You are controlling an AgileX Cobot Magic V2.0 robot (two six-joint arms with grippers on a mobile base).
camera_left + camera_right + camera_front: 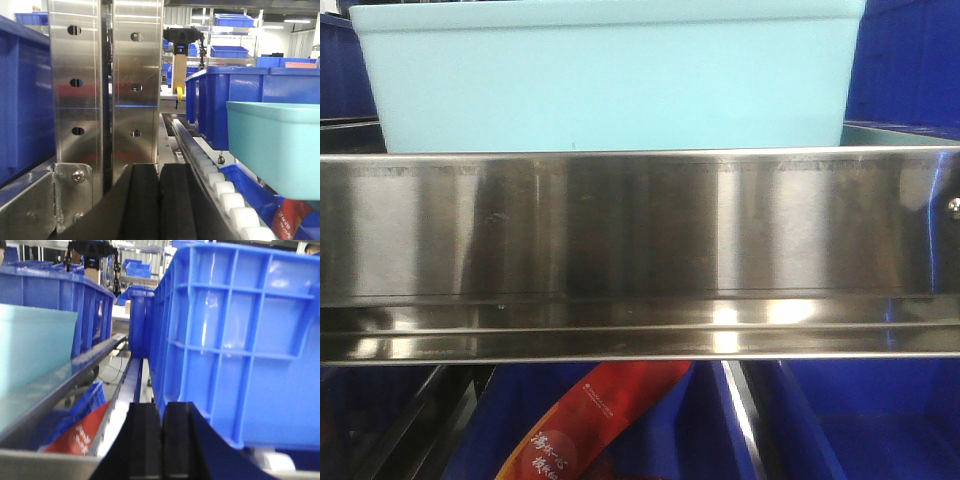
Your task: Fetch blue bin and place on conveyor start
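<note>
Blue bin (610, 75) sits on the steel shelf (640, 220) between darker bins (235, 340), ungrasped. Left gripper (159, 172) and right gripper (161, 410) flank it, fingers (142, 200) apparently pressed together on nothing. The reach is in hand; next, both must spread and clamp its end walls.

Red package (605, 420), lying below the steel shelf rail (640, 250): large white Chinese characters at its lower end and one line of small white print higher up, both too blurred to read. Wrist views: white print on red packaging, unreadable.
</note>
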